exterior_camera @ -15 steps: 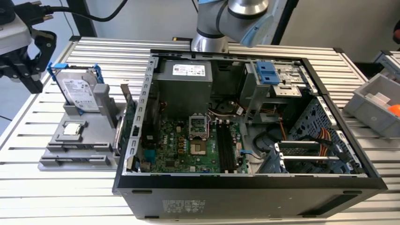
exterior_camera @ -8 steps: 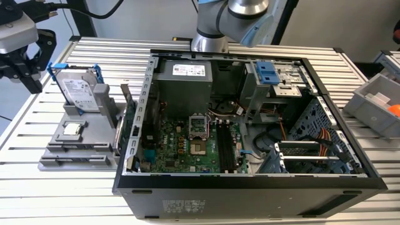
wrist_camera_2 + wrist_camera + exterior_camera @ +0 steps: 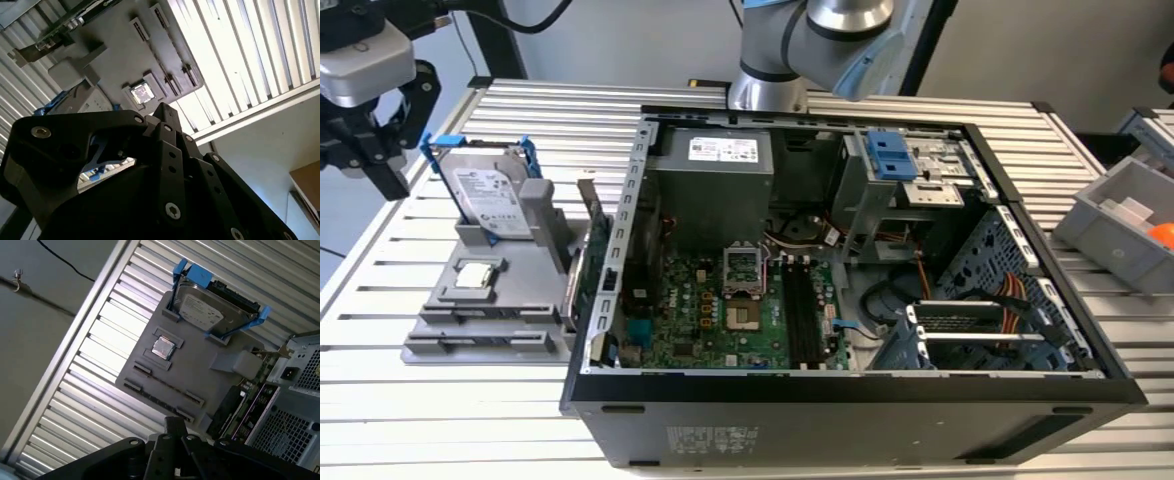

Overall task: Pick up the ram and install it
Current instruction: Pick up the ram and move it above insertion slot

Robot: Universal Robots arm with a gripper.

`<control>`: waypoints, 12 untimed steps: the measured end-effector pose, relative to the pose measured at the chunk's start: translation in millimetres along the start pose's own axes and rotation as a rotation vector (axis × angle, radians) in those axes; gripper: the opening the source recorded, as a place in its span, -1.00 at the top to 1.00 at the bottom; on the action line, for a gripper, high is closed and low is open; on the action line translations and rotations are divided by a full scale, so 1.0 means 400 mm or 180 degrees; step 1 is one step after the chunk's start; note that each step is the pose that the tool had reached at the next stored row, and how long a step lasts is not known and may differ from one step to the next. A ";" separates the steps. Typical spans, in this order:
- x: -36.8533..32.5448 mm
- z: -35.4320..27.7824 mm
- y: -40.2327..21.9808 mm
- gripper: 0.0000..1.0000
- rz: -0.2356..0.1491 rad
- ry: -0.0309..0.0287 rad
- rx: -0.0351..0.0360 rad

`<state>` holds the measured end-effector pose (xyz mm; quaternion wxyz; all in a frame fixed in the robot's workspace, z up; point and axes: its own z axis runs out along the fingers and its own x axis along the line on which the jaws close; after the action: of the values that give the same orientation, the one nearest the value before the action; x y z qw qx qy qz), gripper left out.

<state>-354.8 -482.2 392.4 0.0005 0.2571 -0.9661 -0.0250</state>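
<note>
I'm hanging my gripper (image 3: 371, 150) over the table edge, off the exterior view's left of the grey tray (image 3: 427, 350). It is closed. In the first wrist view the ram (image 3: 157, 401) is showing as a thin dark strip. It is standing on edge in the tray slot farthest from the hard drive (image 3: 494, 200), its colour unclear. The drive, blue-railed, is standing upright, with a silver chip (image 3: 163, 347) sitting between. The open computer case (image 3: 854, 400) is lying just beside the tray on the ribbed metal table (image 3: 560, 110). Grey floor (image 3: 40, 340) is showing beyond. White labels on the drive and the power supply (image 3: 720, 150) are carrying print too small to read.
</note>
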 end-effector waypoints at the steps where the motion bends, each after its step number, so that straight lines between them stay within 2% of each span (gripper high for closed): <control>1: 0.000 0.000 0.000 1.00 -0.0041 0.0002 0.0000; 12: 0.000 0.000 0.000 1.00 -0.0479 0.0023 -0.0006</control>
<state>-354.8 -482.2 392.3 0.0023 0.3290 -0.9440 -0.0249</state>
